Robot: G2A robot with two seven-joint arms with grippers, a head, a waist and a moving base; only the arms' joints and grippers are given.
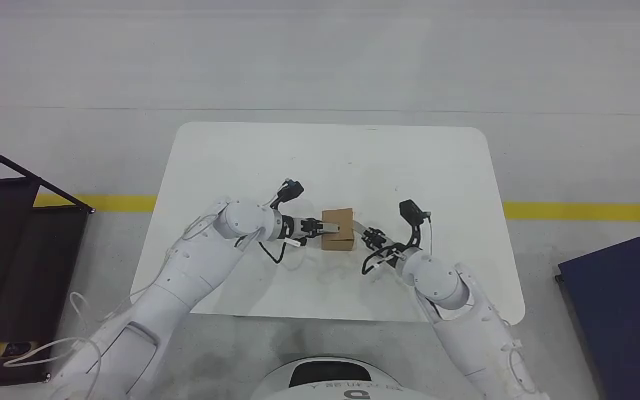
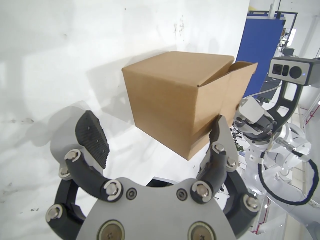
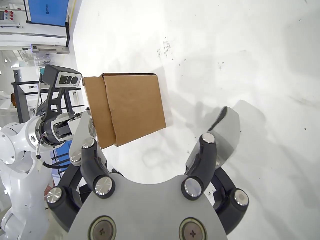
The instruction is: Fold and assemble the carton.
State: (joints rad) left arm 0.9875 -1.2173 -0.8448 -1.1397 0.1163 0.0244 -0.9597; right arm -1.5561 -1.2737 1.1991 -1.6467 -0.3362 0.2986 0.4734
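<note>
A small brown carton (image 1: 338,229) stands near the middle of the white table (image 1: 420,160), folded into a box. One end flap (image 2: 243,74) stands slightly ajar on the side toward the right arm. My left gripper (image 1: 309,228) is at the carton's left side, open. In the left wrist view the carton (image 2: 165,96) has its near corner between the spread fingers of the left gripper (image 2: 155,136), and one fingertip (image 2: 220,128) is against its side. My right gripper (image 1: 373,240) is just right of the carton, open. The right wrist view has the carton (image 3: 135,106) ahead of the right gripper (image 3: 155,129).
Bare white tabletop (image 3: 225,38) surrounds the carton on all sides. A blue panel (image 2: 260,51) stands beyond the table edge on the right. A dark frame (image 1: 30,240) stands off the table's left edge. A yellow line (image 1: 570,211) runs across the floor.
</note>
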